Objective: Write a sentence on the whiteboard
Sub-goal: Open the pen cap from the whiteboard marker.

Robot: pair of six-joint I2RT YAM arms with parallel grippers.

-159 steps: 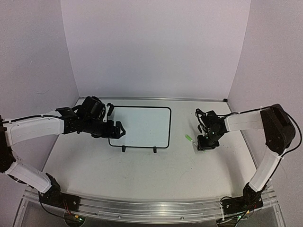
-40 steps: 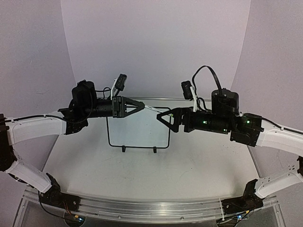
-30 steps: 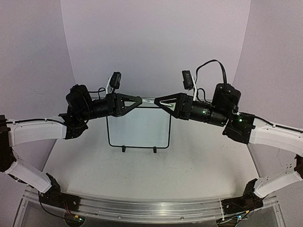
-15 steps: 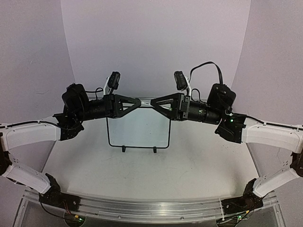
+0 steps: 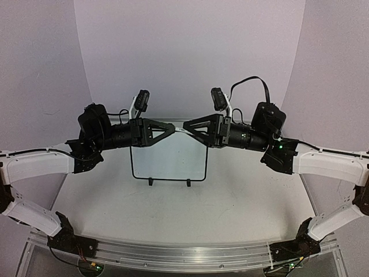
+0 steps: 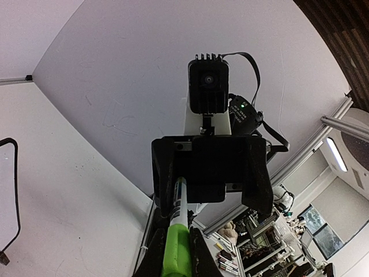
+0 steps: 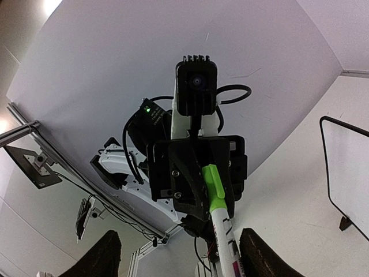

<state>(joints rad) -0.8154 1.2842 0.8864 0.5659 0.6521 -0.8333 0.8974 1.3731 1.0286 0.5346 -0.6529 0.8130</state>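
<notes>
We see both arms raised over the pale grey surface, their tools meeting nose to nose in the air. The small rectangular whiteboard with a thin black rounded-corner frame rests on that surface between the two arms, well below both tools; from overhead its face reads as plain white to us. The left tool is clamped on the bright green end of a white-barrelled marker pen, and the green part sits tight between its dark fingers in the left wrist view. The white barrel reaches across the gap toward the right tool. From the right wrist view we see that tool's fingers standing wide apart on either side of the barrel, touching it on neither side. From the left wrist view the barrel enters the right tool's opening close beside one finger, with the other finger well clear.
</notes>
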